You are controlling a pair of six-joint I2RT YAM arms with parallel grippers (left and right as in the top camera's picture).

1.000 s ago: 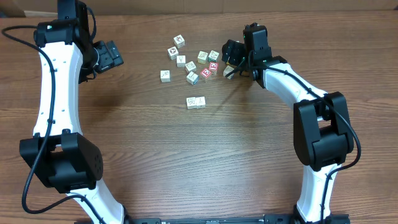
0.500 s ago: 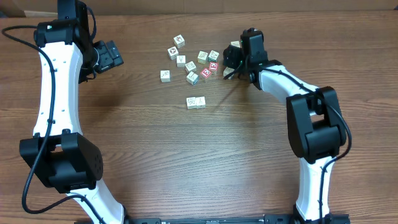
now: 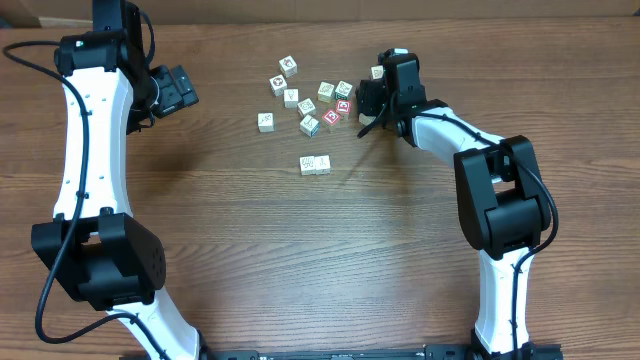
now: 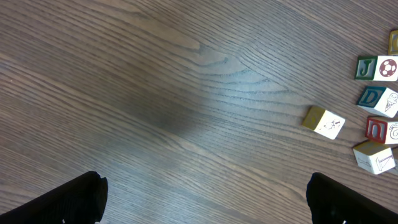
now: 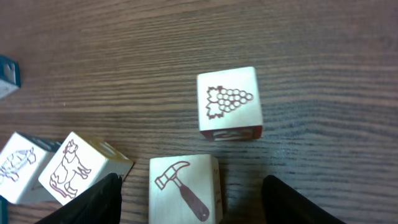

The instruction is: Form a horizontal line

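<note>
Horizontal line (image 3: 315, 165) is just 2 touching cubes mid worktop (image 3: 300, 260); right end effector (image 5: 191, 186), part open & empty, straddles hammer cube (image 5: 181, 171) w/ cow cube (image 5: 74, 168) close by, so closing could knock that; left end effector (image 4: 208, 202) wide open, empty.

hammer cube (image 5: 184, 186) runs off the bottom edge; row (image 3: 315, 164) pictures too small.

Left gripper (image 4: 214, 204) jaws wide apart above wood table (image 4: 155, 81); loose cubes (image 4: 375, 129) bunched at right edge (J cube (image 4: 366, 68), D cube (image 4: 372, 97), yellow-sided cube (image 4: 323, 121) nearest).
</note>
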